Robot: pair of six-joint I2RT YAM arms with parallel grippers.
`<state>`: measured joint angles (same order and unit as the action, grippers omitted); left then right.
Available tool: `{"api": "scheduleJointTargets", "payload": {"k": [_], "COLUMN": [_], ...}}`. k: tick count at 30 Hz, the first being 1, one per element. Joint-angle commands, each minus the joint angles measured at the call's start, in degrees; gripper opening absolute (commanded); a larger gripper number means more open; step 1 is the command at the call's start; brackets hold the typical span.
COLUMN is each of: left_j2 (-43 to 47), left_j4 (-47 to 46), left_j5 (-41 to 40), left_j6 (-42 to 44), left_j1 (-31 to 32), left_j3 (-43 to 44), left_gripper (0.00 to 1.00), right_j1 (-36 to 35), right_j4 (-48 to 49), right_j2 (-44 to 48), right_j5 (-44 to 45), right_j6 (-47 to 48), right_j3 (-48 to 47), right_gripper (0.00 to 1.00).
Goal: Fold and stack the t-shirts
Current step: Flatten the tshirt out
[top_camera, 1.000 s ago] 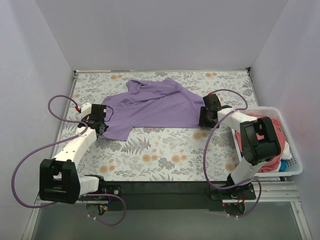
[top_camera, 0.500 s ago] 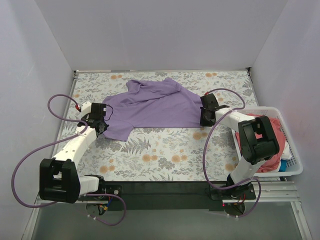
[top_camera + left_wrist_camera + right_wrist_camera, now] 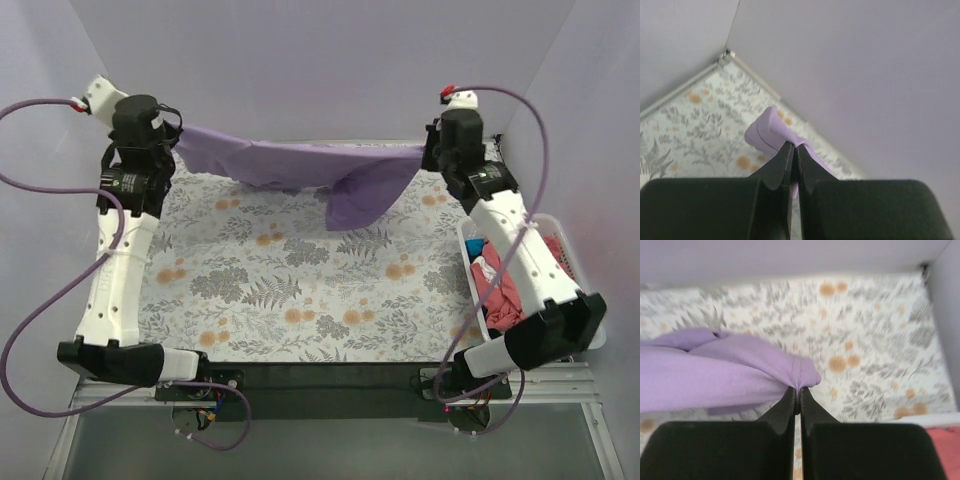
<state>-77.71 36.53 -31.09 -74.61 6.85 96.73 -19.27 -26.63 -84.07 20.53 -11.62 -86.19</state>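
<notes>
Findings: we observe the light purple short-sleeved cloth t-shirt [image 3: 300, 163] lifted and stretched between both raised arms, above the far half of the floral-patterned counter [image 3: 290, 300]. One loose fold droops right of centre; we cannot tell whether it touches the counter. The left fingers [image 3: 781, 167] are pressed fully together on a bunched edge at the shirt's left end. The right fingers [image 3: 785, 407] are likewise pinched tight on a hem at its right end. We note a coral-pink cloth t-shirt [image 3: 497, 290] lying crumpled inside the white plastic slatted basket [image 3: 468, 262] at the counter's right side, beside the right arm.
</notes>
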Motion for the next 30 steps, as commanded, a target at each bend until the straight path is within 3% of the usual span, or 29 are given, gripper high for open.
{"api": "scheduleJointTargets", "payload": {"k": [1,6,13,20,25,30], "left_j2": [7.21,18.36,22.78,16.82,9.61,-1.88], "left_j4": [1.79,-5.15,-12.97,-14.56,-16.14,-23.69], "left_j5": [-6.08,-7.49,-6.71,-0.65,2.52,3.93], "left_j6": [4.2,12.09,21.24,25.74,26.18,24.95], "left_j1": [-0.61,-0.61,-0.61,-0.44,-0.44,-0.52], "left_j3": [8.54,11.9,15.07,14.37,3.49,-10.31], "left_gripper": [0.0,0.0,0.0,0.0,0.0,0.0], "right_j1": [0.11,0.11,0.11,0.11,0.11,0.28], "right_j4": [-1.67,-1.49,0.0,-0.09,0.17,9.12], "right_j2": [10.21,20.25,29.66,28.36,21.94,11.6], "right_j5": [3.29,0.56,-5.93,-9.81,-9.64,-4.55], "right_j6": [6.94,11.09,14.78,15.66,15.75,16.45], "right_j3": [-5.65,-9.43,-10.05,-8.47,-3.21,8.57], "right_gripper": [0.01,0.01,0.01,0.01,0.01,0.01]}}
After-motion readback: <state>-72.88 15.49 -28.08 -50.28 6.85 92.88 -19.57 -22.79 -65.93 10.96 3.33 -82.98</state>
